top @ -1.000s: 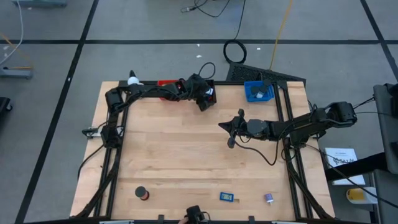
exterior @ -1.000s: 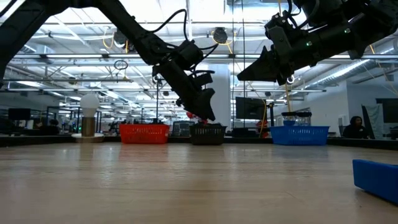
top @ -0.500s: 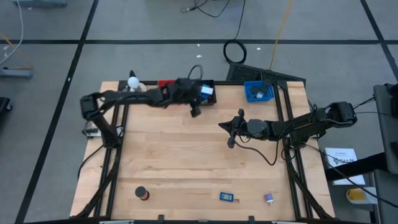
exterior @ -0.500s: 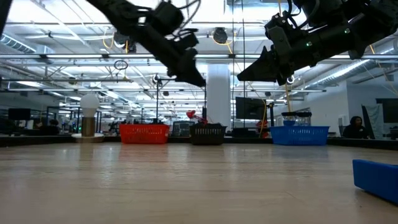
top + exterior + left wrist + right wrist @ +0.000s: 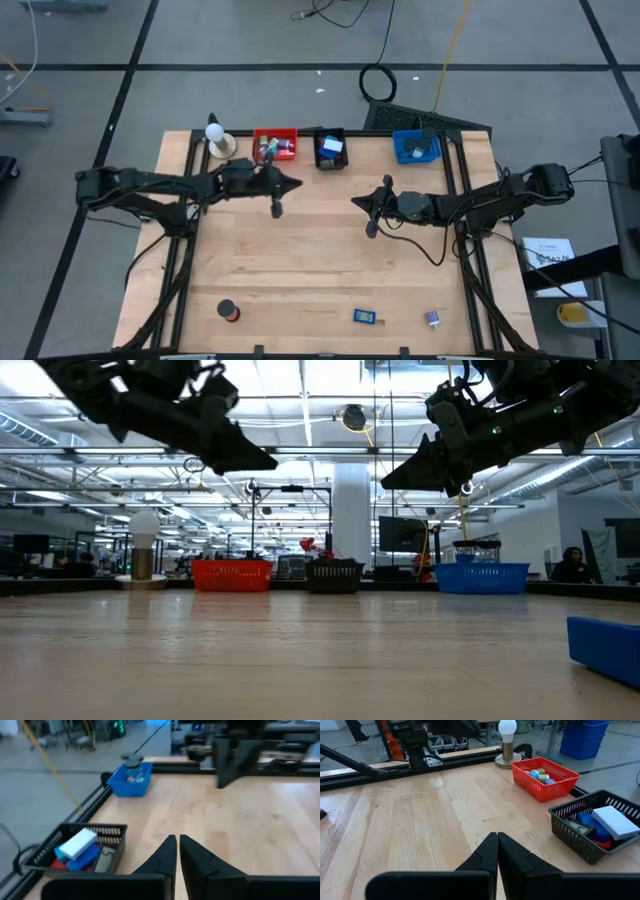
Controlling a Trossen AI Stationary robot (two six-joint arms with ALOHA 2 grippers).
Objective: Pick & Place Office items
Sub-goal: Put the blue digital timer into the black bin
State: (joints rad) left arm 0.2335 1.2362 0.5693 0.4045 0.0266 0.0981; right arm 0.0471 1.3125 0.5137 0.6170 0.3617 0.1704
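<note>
My left gripper (image 5: 297,184) hovers shut and empty over the table's far left part, pointing at my right gripper (image 5: 355,202), which hangs shut and empty over the middle; the wrist views show each pair of fingertips, the left (image 5: 177,840) and the right (image 5: 497,836), closed together. Three office items lie near the front edge: a black roll (image 5: 230,311), a blue piece (image 5: 365,317) and a small purple piece (image 5: 432,318). Along the far edge stand a red bin (image 5: 275,146), a black bin (image 5: 331,148) with a light-blue block on top, and a blue bin (image 5: 416,147).
A white ball on a tan base (image 5: 214,133) stands at the far left corner beside the red bin. Black frame rails run along the left (image 5: 185,215) and right (image 5: 465,240) sides. Bare wood spreads between the arms and the front items. The low view shows a blue block (image 5: 605,647) close by.
My left gripper has drawn back from over the black bin toward the table's left edge and a little nearer, rising and tipping from pointing down to almost level. The black bin and its light-blue block, hidden under it before, now show. My right arm has kept still.
</note>
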